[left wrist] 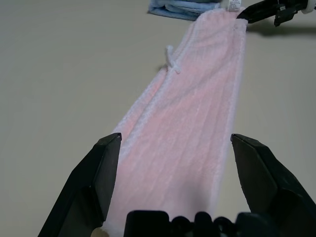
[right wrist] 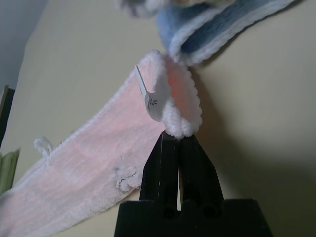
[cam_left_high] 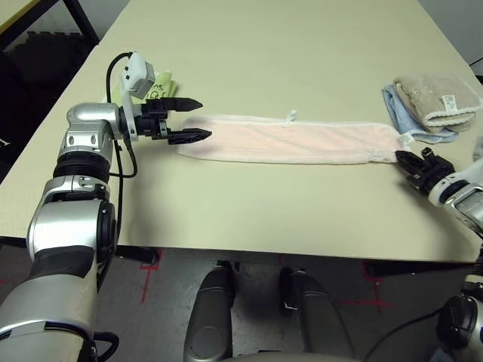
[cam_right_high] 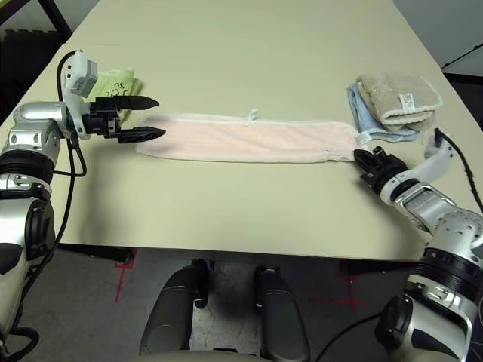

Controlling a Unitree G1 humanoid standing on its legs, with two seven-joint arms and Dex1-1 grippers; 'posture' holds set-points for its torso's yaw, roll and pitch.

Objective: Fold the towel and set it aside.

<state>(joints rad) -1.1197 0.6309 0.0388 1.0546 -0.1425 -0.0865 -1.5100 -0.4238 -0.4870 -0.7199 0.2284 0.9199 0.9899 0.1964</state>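
Observation:
The towel (cam_left_high: 287,139) is pale pink and lies as a long narrow strip across the table, with a small white loop on its far edge. My left gripper (cam_left_high: 204,118) is open at the strip's left end, one finger on each side of the cloth's width (left wrist: 192,128). My right gripper (cam_left_high: 402,158) is at the right end. Its fingers (right wrist: 168,163) are shut on the scalloped white edge of the towel's corner (right wrist: 180,121), which bunches up at the tips beside a white tag (right wrist: 150,101).
A lime-green folded towel (cam_left_high: 158,84) lies just behind my left gripper. A beige towel stacked on a light-blue one (cam_left_high: 434,102) sits at the back right, close to the pink strip's end. The beige table (cam_left_high: 264,45) stretches far behind the strip.

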